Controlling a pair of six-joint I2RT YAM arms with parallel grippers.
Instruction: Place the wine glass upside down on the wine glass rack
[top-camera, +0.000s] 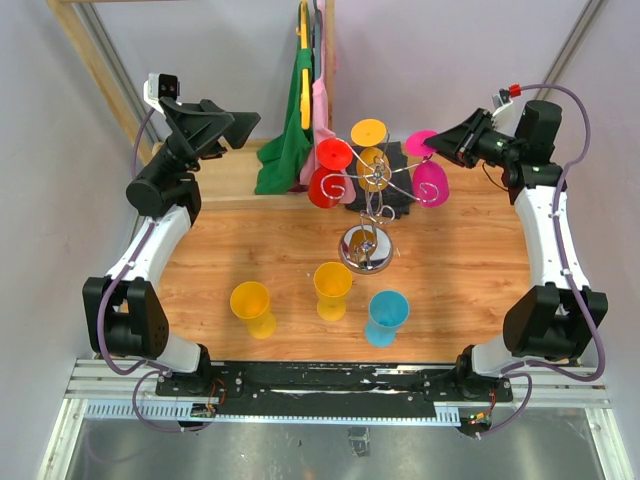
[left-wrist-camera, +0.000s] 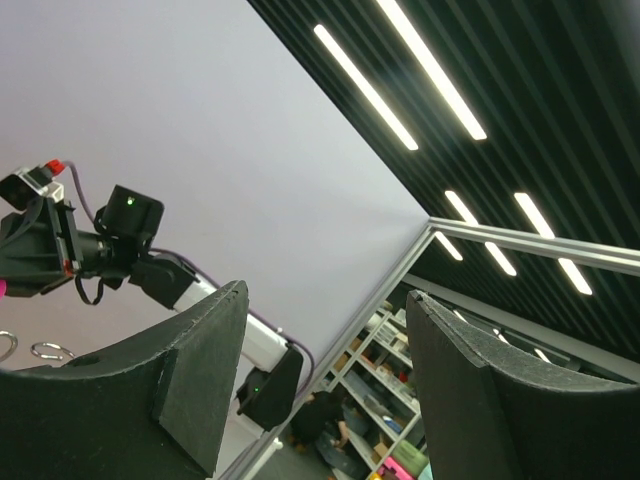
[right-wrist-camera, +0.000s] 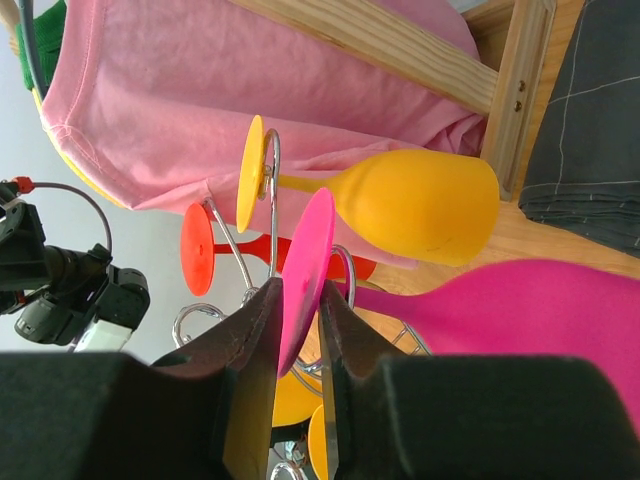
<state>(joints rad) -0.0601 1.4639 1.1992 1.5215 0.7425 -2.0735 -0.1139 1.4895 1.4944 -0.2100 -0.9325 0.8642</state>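
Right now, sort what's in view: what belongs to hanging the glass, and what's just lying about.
Job: wine glass rack; pink glass, foot between the right tool's fingers.
Lying about: red glass and amber glass, already hung; yellow glass, orange glass, blue glass on the table; hanging clothes; open left tool.

bright, even light, soft shadows. ceiling strip lights (left-wrist-camera: 400, 90) glow above the left claw (left-wrist-camera: 328, 300); glare on the wine glass rack (top-camera: 366, 250) near the right claw (right-wrist-camera: 300, 295), itself dark, slightly soft.
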